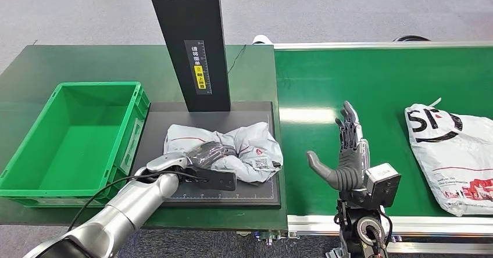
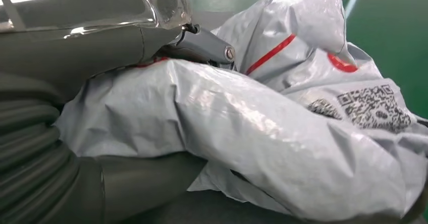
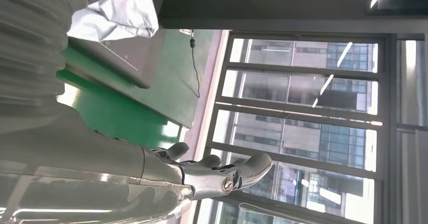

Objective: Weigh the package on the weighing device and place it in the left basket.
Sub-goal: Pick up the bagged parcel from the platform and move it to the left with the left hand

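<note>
A crumpled grey package (image 1: 244,151) with red lines and a QR label lies on the black weighing plate (image 1: 256,195). My left hand (image 1: 200,156) grips its near left part, fingers over the top and thumb underneath. Up close, the left wrist view has the grey plastic of the package (image 2: 282,128) bulging between the fingers (image 2: 202,42) and the thumb. The green basket (image 1: 35,191) stands empty just left of the scale. Over the green belt, my right hand (image 1: 347,153) is raised, open and holds nothing; in the right wrist view its fingers (image 3: 237,171) point toward windows.
A black post (image 1: 192,37) with a yellow label rises from the back of the scale. A second white package (image 1: 459,153) with black letters lies on the conveyor belt (image 1: 360,78) at the right. The belt's metal rail (image 1: 407,223) runs along the front.
</note>
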Motion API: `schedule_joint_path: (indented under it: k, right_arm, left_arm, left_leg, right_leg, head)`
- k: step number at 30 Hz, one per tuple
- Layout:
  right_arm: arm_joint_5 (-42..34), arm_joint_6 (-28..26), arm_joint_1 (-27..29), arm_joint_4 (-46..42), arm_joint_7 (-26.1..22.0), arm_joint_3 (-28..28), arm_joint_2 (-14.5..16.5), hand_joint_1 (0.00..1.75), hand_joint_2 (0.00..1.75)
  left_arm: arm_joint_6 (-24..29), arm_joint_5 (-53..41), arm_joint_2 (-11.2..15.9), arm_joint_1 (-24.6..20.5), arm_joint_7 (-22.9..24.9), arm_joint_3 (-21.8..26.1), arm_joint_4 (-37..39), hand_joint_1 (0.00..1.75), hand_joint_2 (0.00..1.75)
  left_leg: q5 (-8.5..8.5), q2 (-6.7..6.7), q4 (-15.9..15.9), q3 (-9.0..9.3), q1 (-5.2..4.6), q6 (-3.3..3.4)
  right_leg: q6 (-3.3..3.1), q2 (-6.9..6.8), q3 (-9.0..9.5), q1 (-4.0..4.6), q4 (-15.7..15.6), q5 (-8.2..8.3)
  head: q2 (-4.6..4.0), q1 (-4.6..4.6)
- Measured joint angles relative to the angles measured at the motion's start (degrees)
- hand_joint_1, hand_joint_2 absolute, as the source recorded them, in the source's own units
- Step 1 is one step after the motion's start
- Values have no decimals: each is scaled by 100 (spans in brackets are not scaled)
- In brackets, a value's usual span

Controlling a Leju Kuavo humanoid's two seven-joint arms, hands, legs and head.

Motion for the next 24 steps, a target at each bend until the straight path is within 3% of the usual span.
schedule_joint_path:
  k: [3, 7, 13, 20, 24]
  right_arm:
    - [0, 3, 7, -8, 2, -8, 0, 0, 175]
    - [0, 8, 63, -98, 2, -61, 0, 0, 175]
    - [4, 18, 136, -219, 2, -152, 0, 0, 175]
    - [-9, 16, 190, -269, -23, -190, 0, 0, 175]
    - [-30, 8, 193, -269, -40, -192, 0, 0, 175]
  left_arm:
    - [145, 2, -4, 6, 13, -12, 5, 175, 175]
    - [725, -34, -17, 89, 85, -16, -27, 175, 175]
    - [2020, -348, -11, 320, 145, 84, -358, 175, 175]
    - [3786, -590, 18, 808, -149, 423, -1183, 175, 175]
    - [4229, -739, 45, 1028, -189, 556, -1576, 175, 175]
  left_leg:
    - [0, 0, 0, 0, 0, 0]
    - [0, 1, 0, -1, 0, 0]
    - [0, 1, 0, -5, 0, 0]
    - [-1, 1, 0, -15, 0, 0]
    - [-1, 2, 0, -15, 0, 0]
  right_leg:
    - [0, 0, -1, 0, 0, 0]
    - [0, 0, -2, 0, 0, 0]
    - [0, 0, -7, 0, 0, 0]
    - [0, 0, -16, 0, 0, 0]
    - [0, 1, -18, 0, 0, -1]
  head:
    - [0, 0]
    - [0, 0]
    - [0, 0]
    - [0, 0]
    - [0, -1]
